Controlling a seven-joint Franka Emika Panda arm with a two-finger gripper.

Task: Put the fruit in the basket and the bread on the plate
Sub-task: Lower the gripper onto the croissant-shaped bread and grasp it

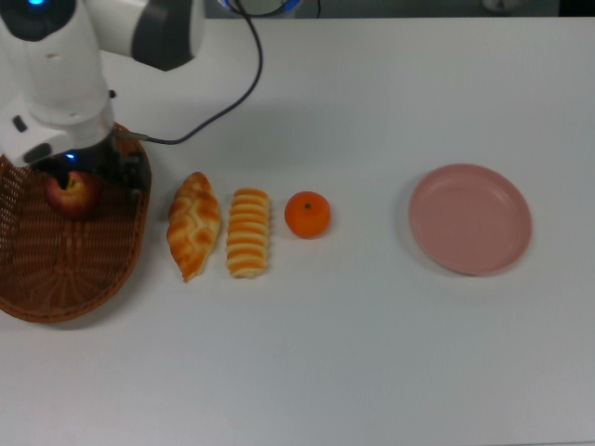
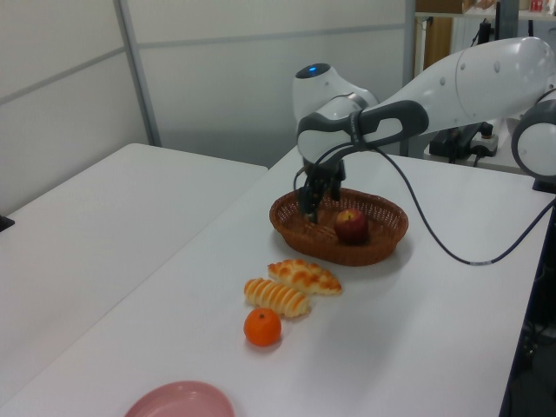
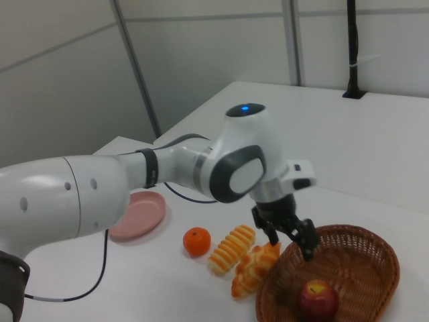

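**Apple in basket; end effector above the rim**

The apple (image 1: 72, 192) is shown lying inside the basket (image 1: 56, 279), on its floor near the end nearest the arm; in the right view it (image 3: 317, 297) is seen resting free, with nothing touching it. The end effector (image 3: 289, 236) is held above the basket's rim on the side facing the loaves, its two fingers (image 3: 308, 243) spread apart and holding nothing (the gap between them is plain in the right view). In the left view the end effector (image 2: 309, 201) is seen just to the left view's left of the apple (image 2: 351, 224), clear of it.

On the white worktop (image 1: 372, 353), three items are laid in a row beside the basket, read from the top view's left: the braided loaf (image 1: 193, 224), the ribbed loaf (image 1: 248, 231) and the mandarin (image 1: 308, 214). The two loaves lie side by side, close together; whether they touch cannot be told. The mandarin is set just beside the ribbed loaf.

The plate (image 1: 470, 218) is placed well apart from the row, toward the top view's right, and carries nothing. A black cable (image 1: 214, 102) is seen running from the arm across the worktop.
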